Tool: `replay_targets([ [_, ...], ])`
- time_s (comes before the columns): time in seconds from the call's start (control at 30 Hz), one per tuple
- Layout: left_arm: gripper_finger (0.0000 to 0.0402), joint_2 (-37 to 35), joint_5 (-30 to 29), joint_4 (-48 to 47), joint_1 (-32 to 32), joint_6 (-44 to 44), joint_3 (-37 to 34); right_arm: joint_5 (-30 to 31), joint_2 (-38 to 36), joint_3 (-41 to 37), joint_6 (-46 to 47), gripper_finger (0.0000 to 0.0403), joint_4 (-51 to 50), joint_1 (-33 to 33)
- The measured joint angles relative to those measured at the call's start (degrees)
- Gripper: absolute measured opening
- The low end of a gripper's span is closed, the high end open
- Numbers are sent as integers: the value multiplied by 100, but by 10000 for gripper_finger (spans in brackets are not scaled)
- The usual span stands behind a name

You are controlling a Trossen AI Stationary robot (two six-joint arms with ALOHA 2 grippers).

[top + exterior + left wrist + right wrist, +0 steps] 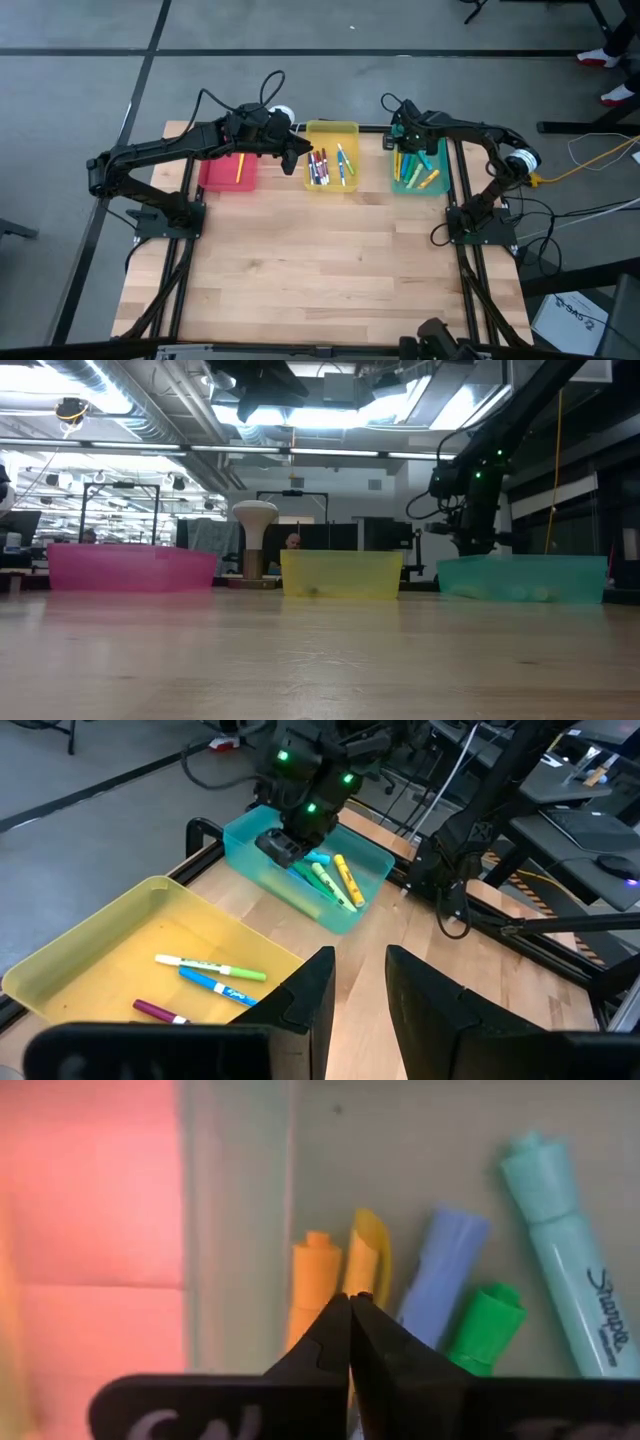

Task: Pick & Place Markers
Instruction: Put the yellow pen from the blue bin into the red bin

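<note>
Left gripper (pixel 297 152): in the high view, upper middle of the frame, over the gap between the red tray (pixel 228 170) and the yellow tray (pixel 333 130); its wrist view shows the fingers (pixel 300 1005) parted with nothing between them, likely because it is between trays and not at a marker.
Right gripper (pixel 350 1302): upper right of the high view, down inside the teal tray (pixel 418 186); fingertips pressed together. Its wrist view shows the tips meeting just in front of a yellow marker (pixel 368 1250), and I cannot tell whether they pinch it or merely touch it.
Teal tray markers: an orange (pixel 312 1285), a yellow, a pale blue (pixel 440 1270), a green (pixel 485 1325) and a mint highlighter (pixel 565 1250) lie near one another, with gaps between some, so a fine closed tip may be meant to nudge one clear.
Yellow tray markers: several (pixel 328 165) lie loose on the floor of the tray, top centre of the high view.
Red tray marker: a single yellow marker (pixel 240 166) lies in it, upper left of centre.
Step, as a judgement: sorting seems under way, the right arm working the crowded tray while the left hovers open.
Risk: neighbouring markers could shift together.
</note>
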Motion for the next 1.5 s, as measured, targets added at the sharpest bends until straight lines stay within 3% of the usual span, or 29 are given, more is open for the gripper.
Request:
replay_targets([
  [0.5,86,0,-5,0,0,-107,0,-25,409,13,-74,7,-6,0],
  [0.73,86,2,-8,1,0,-109,0,-91,424,13,-72,34,-8,-17],
  [1.13,86,0,-20,1,0,-109,0,-76,429,2,-50,120,-47,-19],
  [1.5,86,0,-24,0,0,-109,0,-29,615,13,-50,118,-69,-18],
])
